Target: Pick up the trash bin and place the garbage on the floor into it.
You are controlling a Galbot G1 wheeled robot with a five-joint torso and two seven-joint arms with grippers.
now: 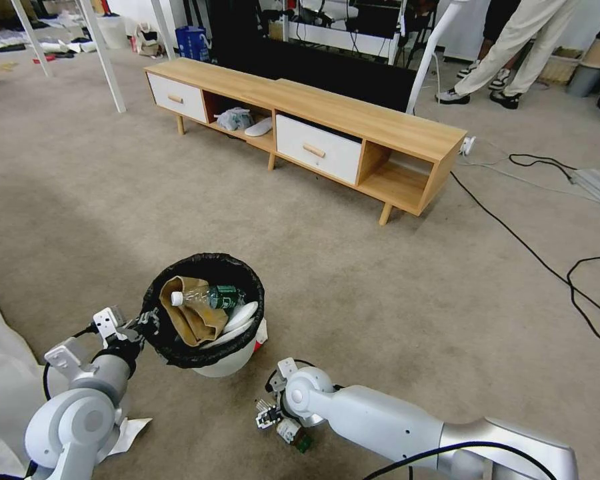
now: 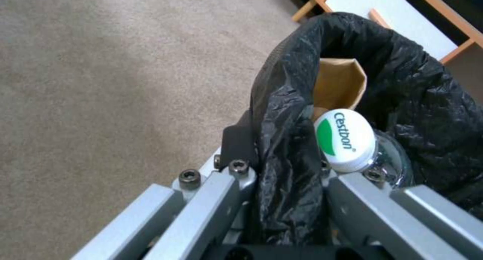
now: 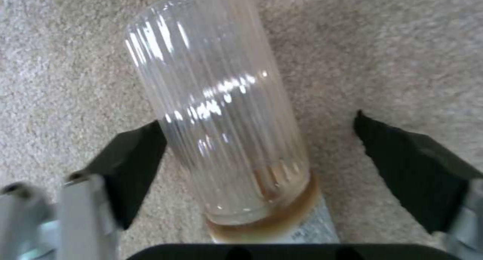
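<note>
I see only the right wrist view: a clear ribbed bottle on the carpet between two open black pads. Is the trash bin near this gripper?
Observer: Yes. In the head view the trash bin is beside and just ahead of the right gripper, toward the left arm.
Operator: Is somebody holding the bin?
Observer: The left gripper is shut on its rim, pinching the black bag.
Operator: Is the bin empty?
Observer: No. It holds a brown paper bag and a green-label bottle with a white cap.
</note>
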